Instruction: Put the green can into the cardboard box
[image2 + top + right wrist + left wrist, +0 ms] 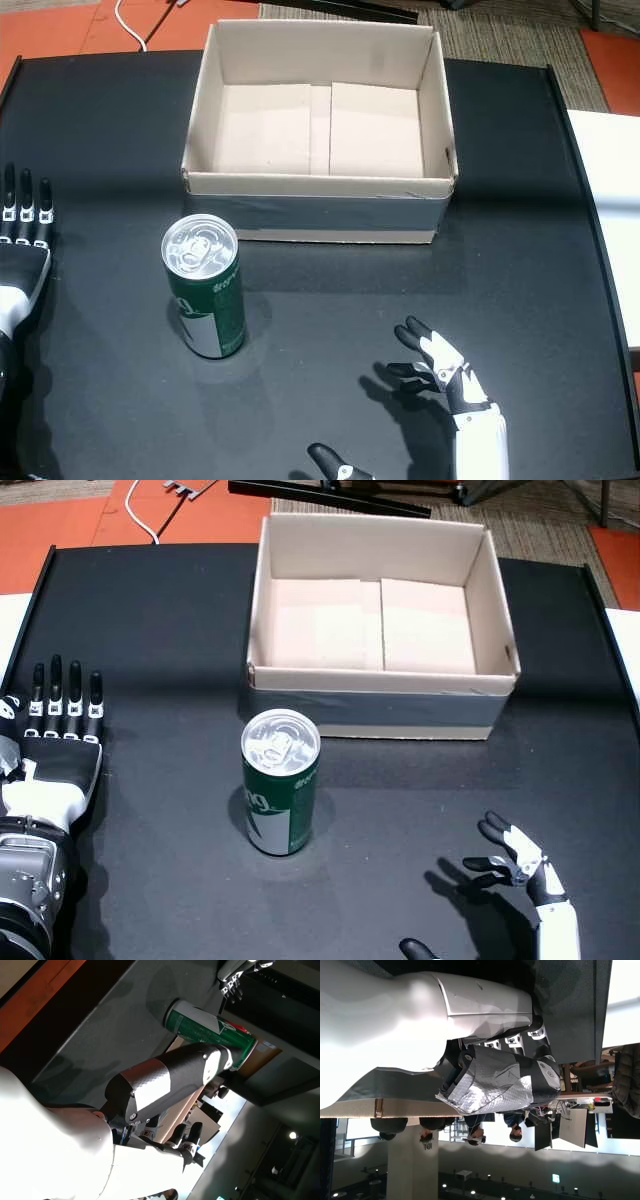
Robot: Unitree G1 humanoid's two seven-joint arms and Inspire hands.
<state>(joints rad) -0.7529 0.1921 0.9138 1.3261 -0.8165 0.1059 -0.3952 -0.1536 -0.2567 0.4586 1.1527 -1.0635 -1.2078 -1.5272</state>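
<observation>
Green can (pixel 281 783) stands upright on the black tabletop (pixel 160 630), silver lid and pull tab up, just off the cardboard box (pixel 380 695) at the box's 7 o'clock — near the front wall, not touching. Label: white panel with what looks like a large numeral, plus a line of small white print under the rim; neither is readable in either head view. In the right wrist view the can (pixel 210 1027) shows a white panel and a bit of red, text too small to make out.

Box is open-topped, inside bare, grey tape band along the front wall.

Left hand (pixel 55 740) is held above the tabletop at 9 o'clock from the can, well apart, fingers straight and side by side, holding nothing. The other head view cuts it at the frame edge, so only the fingers (pixel 25 215) and part of the back show. In the left wrist view the hand (pixel 490 1077) is mostly a white shell and foil-wrapped thumb base; fingertips barely visible.

Right hand (pixel 520 880) is at 4 o'clock from the can, well apart, fingers spread and curled, empty — palm cut off by the bottom edge in both head views. The right wrist view is blocked mostly by the thumb housing (pixel 165 1082).

Background of the left wrist view: people (pixel 470 1132) in a room, picture turned, details unclear.
</observation>
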